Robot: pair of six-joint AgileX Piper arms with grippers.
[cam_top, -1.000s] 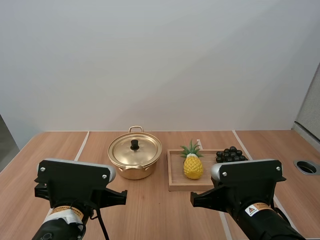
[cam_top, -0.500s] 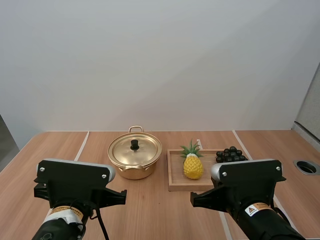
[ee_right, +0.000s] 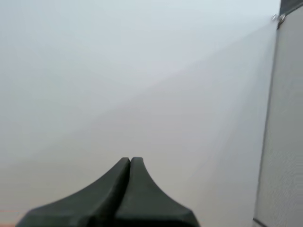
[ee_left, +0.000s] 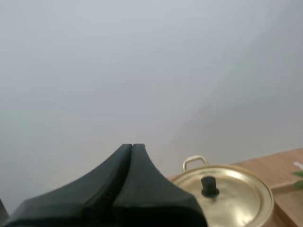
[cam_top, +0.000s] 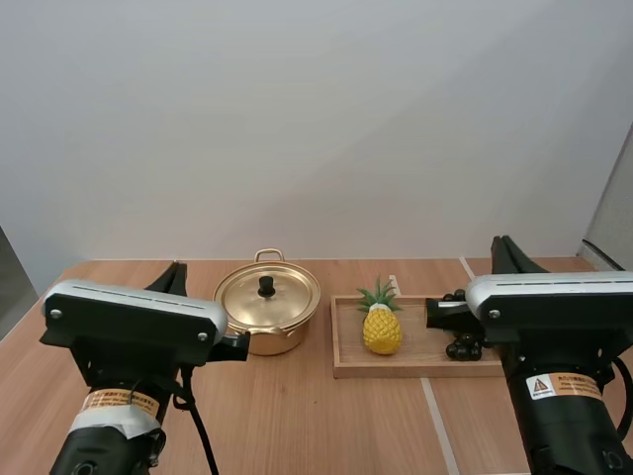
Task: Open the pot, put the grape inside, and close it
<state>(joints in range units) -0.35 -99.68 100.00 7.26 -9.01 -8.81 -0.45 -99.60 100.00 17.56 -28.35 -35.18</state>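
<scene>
**Q:** Pale wall [cam_top: 316, 119] behind, wooden tabletop [cam_top: 326, 421] in front: what stands on it?

**A:** The gold pot [cam_top: 267, 312] stands left of centre at the far side. Its lid [cam_top: 282, 297] is on and the black knob [cam_top: 266, 286] is upright. Just to the right, a wooden tray [cam_top: 396, 364] carries a yellow pineapple [cam_top: 382, 330] at its left end. The dark bunch of grapes [cam_top: 463, 346] lies at the tray's right end, partly hidden behind my right arm [cam_top: 554, 307].

**Q:** And your jaws?

**A:** Both pairs are clenched on nothing. My left jaws lie together as one dark wedge, raised near the pot's left side. The left wrist view shows the lid and knob to their right. My right jaws are pressed together the same way, raised over the right of the tabletop near the grapes and pointing at the wall.
</scene>
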